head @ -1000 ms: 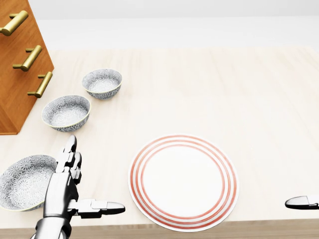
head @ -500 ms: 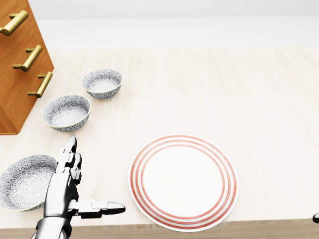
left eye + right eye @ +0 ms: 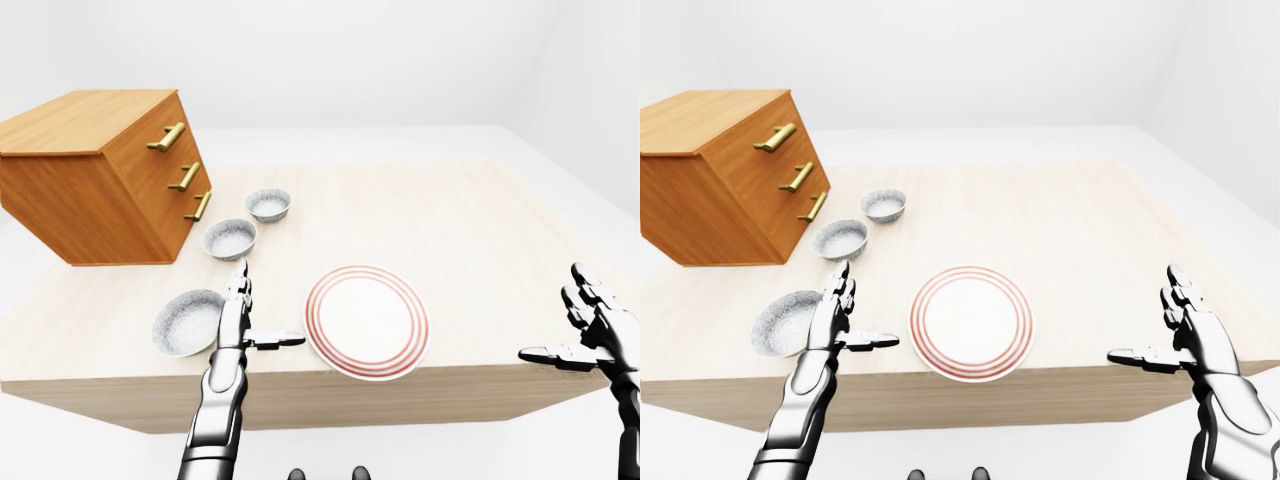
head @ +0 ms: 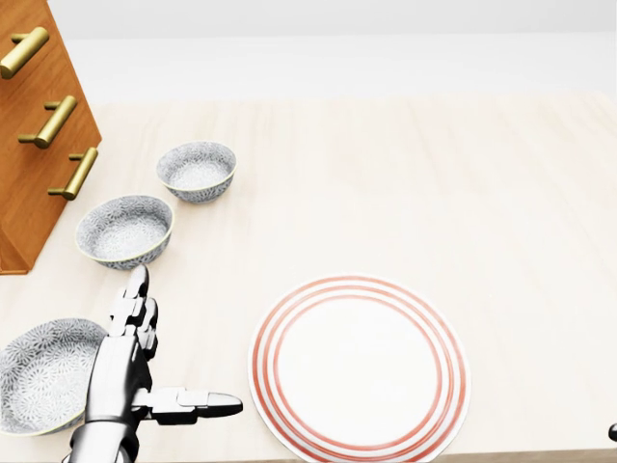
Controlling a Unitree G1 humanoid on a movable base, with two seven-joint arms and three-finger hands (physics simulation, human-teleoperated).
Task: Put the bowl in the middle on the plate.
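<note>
1. Middle bowl sits in a row of three on the table, between the far bowl and the near bowl, left of the plate, beside the drawer chest; nothing holds it.
2. Left hand hovers with fingers spread wide, empty, just beside the near bowl; reaching low could nudge that one or take it by mistake.
3. Right hand is splayed, empty, over the table's front edge, at the right.
4. Thin rim, shallow wall; a loose pinch may tip or drop it short of the plate.
</note>
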